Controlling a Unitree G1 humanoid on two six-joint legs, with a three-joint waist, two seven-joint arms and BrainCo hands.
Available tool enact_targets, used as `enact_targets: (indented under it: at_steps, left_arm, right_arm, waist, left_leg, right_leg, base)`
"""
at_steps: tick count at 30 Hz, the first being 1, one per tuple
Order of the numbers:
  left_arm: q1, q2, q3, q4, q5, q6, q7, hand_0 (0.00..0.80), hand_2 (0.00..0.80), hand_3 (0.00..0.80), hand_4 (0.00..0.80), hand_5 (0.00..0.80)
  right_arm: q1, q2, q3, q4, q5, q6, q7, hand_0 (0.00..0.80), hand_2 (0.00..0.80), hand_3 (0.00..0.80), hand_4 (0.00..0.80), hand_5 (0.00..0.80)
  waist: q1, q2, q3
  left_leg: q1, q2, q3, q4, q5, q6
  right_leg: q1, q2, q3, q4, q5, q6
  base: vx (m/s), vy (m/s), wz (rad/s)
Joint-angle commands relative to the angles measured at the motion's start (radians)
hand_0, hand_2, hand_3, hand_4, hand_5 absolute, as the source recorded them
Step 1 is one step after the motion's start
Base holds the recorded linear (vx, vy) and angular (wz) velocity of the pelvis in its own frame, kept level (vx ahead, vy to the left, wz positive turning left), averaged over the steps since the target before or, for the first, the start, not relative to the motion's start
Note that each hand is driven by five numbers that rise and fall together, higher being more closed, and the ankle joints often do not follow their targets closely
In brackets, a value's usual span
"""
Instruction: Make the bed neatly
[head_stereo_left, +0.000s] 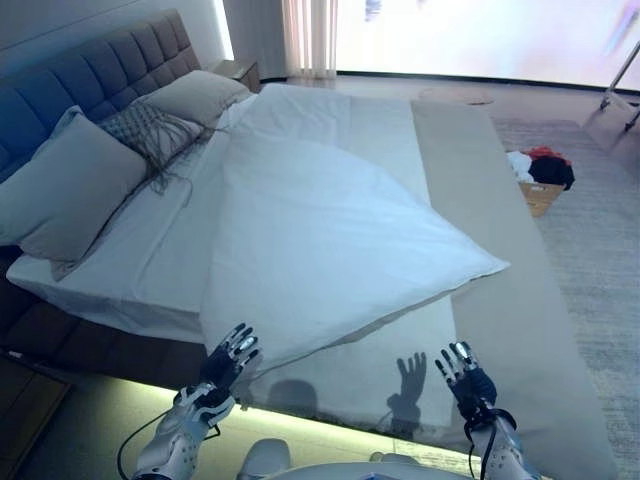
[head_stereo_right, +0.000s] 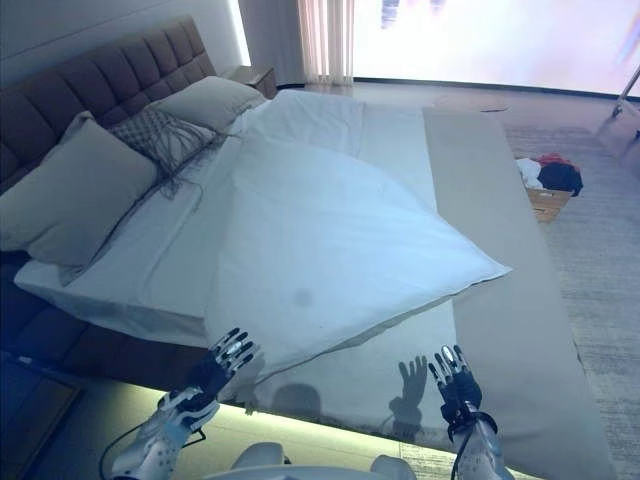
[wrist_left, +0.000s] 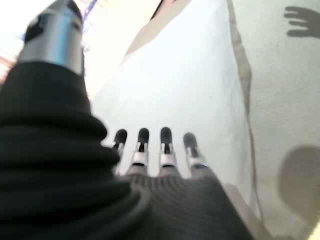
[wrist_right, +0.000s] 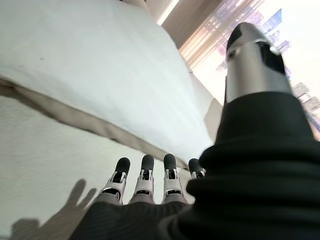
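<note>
A white duvet (head_stereo_left: 320, 230) lies crooked on the bed, one corner (head_stereo_left: 495, 268) pointing right and its near edge (head_stereo_left: 300, 345) slanting across the mattress. A beige sheet (head_stereo_left: 500, 300) shows along the right side, at the foot. My left hand (head_stereo_left: 228, 362) hovers open, fingers straight, just short of the duvet's near left corner, holding nothing. My right hand (head_stereo_left: 462, 375) is open too, above the beige sheet at the foot, clear of the duvet. Each wrist view shows straight fingers (wrist_left: 165, 147) (wrist_right: 145, 175) with the white duvet (wrist_right: 90, 70) beyond them.
Grey pillows (head_stereo_left: 70, 185) and a patterned cushion (head_stereo_left: 150, 130) lean on the padded headboard (head_stereo_left: 90, 75) at the left. A nightstand (head_stereo_left: 240, 70) stands at the far corner. A box of clothes (head_stereo_left: 540, 175) sits on the carpet to the right. A lit strip runs under the bed's near side.
</note>
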Motion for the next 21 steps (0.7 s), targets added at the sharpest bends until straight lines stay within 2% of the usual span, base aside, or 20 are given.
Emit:
enact_targets:
  at_steps: [1,3,6,8,10,11,13,15,16,17,19,21]
  left_arm:
    - [-0.018,-0.003,0.045,-0.024,0.015,-0.023,-0.016,0.000,0.000,0.000,0.000,0.000]
    - [0.006,0.013,0.063,-0.058,0.022,-0.024,-0.028,0.000,0.000,0.000,0.000,0.000]
    - [0.029,0.041,0.082,-0.075,0.014,-0.015,-0.024,0.000,0.000,0.000,0.000,0.000]
    - [0.028,0.050,0.089,-0.057,0.020,-0.027,-0.031,0.000,0.000,0.000,0.000,0.000]
    - [0.021,0.061,0.092,-0.040,0.012,-0.035,-0.035,0.000,0.000,0.000,0.000,0.000]
    - [0.018,0.067,0.090,-0.038,0.002,-0.037,-0.029,0.000,0.000,0.000,0.000,0.000]
    - [0.000,0.077,0.087,-0.040,-0.028,-0.034,-0.007,0.000,0.000,0.000,0.000,0.000]
    - [-0.042,0.087,0.075,-0.028,-0.052,-0.043,0.015,0.000,0.000,0.000,0.000,0.000]
    - [-0.057,0.090,0.077,-0.027,-0.056,-0.039,0.015,0.000,0.000,0.000,0.000,0.000]
    - [-0.067,0.092,0.082,-0.027,-0.056,-0.026,0.005,0.000,0.000,0.000,0.000,0.000]
    - [-0.074,0.088,0.083,-0.036,-0.047,0.002,0.008,0.000,0.000,0.000,0.000,0.000]
    - [-0.062,0.091,0.081,-0.058,-0.015,0.028,-0.016,0.000,0.000,0.000,0.000,0.000]
  right_arm:
    - [-0.030,0.007,-0.039,-0.041,0.032,-0.053,0.001,0.000,0.000,0.000,0.000,0.000]
    - [0.006,0.028,-0.067,-0.057,0.045,-0.046,0.018,0.000,0.000,0.000,0.000,0.000]
    - [0.040,0.059,-0.098,-0.034,0.038,-0.065,0.026,0.000,0.000,0.000,0.000,0.000]
    - [0.057,0.075,-0.106,-0.014,0.024,-0.082,0.041,0.000,0.000,0.000,0.000,0.000]
    - [0.068,0.075,-0.115,0.004,0.013,-0.087,0.050,0.000,0.000,0.000,0.000,0.000]
    - [0.068,0.073,-0.120,0.017,0.009,-0.087,0.055,0.000,0.000,0.000,0.000,0.000]
    - [0.062,0.060,-0.140,0.053,0.003,-0.081,0.055,0.000,0.000,0.000,0.000,0.000]
    - [0.014,0.035,-0.177,0.140,0.018,-0.059,0.083,0.000,0.000,0.000,0.000,0.000]
    - [-0.008,0.030,-0.186,0.163,0.024,-0.047,0.078,0.000,0.000,0.000,0.000,0.000]
    - [-0.024,0.019,-0.204,0.204,0.043,-0.029,0.087,0.000,0.000,0.000,0.000,0.000]
    - [-0.040,0.015,-0.227,0.266,0.077,0.013,0.134,0.000,0.000,0.000,0.000,0.000]
    - [-0.020,0.010,-0.245,0.283,0.128,0.041,0.175,0.000,0.000,0.000,0.000,0.000]
  waist:
    - [0.040,-0.013,-0.013]
    - [0.036,-0.011,-0.026]
    - [0.042,-0.005,-0.047]
    - [0.033,0.001,-0.050]
    - [0.019,0.007,-0.045]
    - [0.014,0.006,-0.041]
    - [-0.006,-0.004,-0.031]
    - [-0.027,-0.034,-0.017]
    - [-0.030,-0.042,-0.009]
    - [-0.028,-0.041,-0.005]
    - [-0.018,-0.044,-0.001]
    - [-0.005,-0.061,0.008]
  left_leg:
    - [0.015,-0.016,0.015,-0.178,0.133,-0.019]
    - [0.034,-0.037,0.025,-0.179,0.106,-0.002]
    - [0.033,-0.076,0.014,-0.163,0.086,0.037]
    - [0.051,-0.104,0.019,-0.161,0.068,0.079]
    - [0.070,-0.109,0.034,-0.167,0.060,0.093]
    - [0.079,-0.107,0.039,-0.170,0.059,0.090]
    - [0.093,-0.094,0.057,-0.168,0.046,0.069]
    - [0.099,-0.083,0.089,-0.156,0.003,0.050]
    - [0.100,-0.074,0.100,-0.148,-0.014,0.045]
    - [0.098,-0.050,0.104,-0.149,-0.015,0.041]
    - [0.095,-0.005,0.106,-0.140,-0.003,0.024]
    - [0.071,0.051,0.093,-0.078,-0.004,-0.002]
  right_leg:
    - [0.075,-0.069,0.018,-0.035,0.071,0.088]
    - [0.065,-0.099,0.011,-0.010,0.069,0.101]
    - [0.043,-0.122,0.008,0.069,0.053,0.096]
    - [-0.018,-0.145,0.010,0.219,0.107,0.089]
    - [-0.064,-0.139,0.021,0.286,0.125,0.080]
    - [-0.068,-0.134,0.019,0.266,0.125,0.077]
    - [-0.063,-0.117,0.017,0.128,0.122,0.078]
    - [-0.082,-0.114,0.039,-0.046,0.204,0.117]
    - [-0.095,-0.115,0.048,-0.073,0.236,0.128]
    - [-0.091,-0.107,0.059,-0.075,0.217,0.136]
    - [-0.073,-0.092,0.050,-0.059,0.193,0.144]
    - [-0.055,-0.074,0.039,-0.051,0.170,0.131]
  base:
    - [0.207,0.201,0.20]
    - [0.195,0.175,0.06]
    - [0.161,0.125,0.13]
    - [0.159,0.120,0.03]
    - [0.146,0.035,-0.13]
    - [0.181,-0.130,-0.25]
    - [0.190,-0.274,-0.30]
    - [0.123,-0.406,-0.40]
    - [0.097,-0.377,-0.37]
    - [0.115,-0.339,-0.34]
    - [0.141,-0.327,-0.18]
    - [0.180,-0.383,0.09]
